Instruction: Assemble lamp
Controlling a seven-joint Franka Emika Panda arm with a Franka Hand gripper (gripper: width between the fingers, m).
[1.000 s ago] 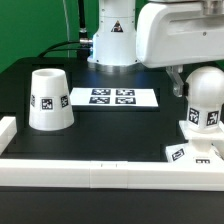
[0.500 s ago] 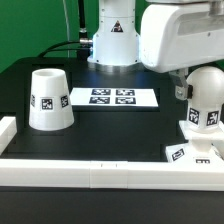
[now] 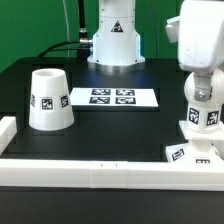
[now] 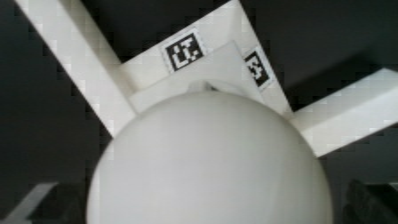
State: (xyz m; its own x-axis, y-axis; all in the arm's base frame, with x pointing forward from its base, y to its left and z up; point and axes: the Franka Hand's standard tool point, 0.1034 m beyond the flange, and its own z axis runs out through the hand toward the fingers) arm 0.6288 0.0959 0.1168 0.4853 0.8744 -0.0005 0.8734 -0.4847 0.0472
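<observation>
The rounded white bulb (image 3: 205, 110) stands upright on the low blocky base (image 3: 194, 153) at the exterior view's right, close to the front rail. My gripper (image 3: 203, 88) is over the bulb's top, and its white hand hides the top. In the wrist view the bulb (image 4: 210, 150) fills the frame between my dark fingers, with a thin gap on each side, so the jaws stand open. The base's tagged face (image 4: 217, 62) shows beyond the bulb. The cone shade (image 3: 48, 98) stands alone at the exterior view's left.
The marker board (image 3: 112, 97) lies flat at the middle back. White border rails (image 3: 100, 172) run along the front and the left edge. The robot's pedestal (image 3: 112, 40) stands behind the marker board.
My gripper has turned in place over the bulb's top. The bulb, base and shade have not moved.
</observation>
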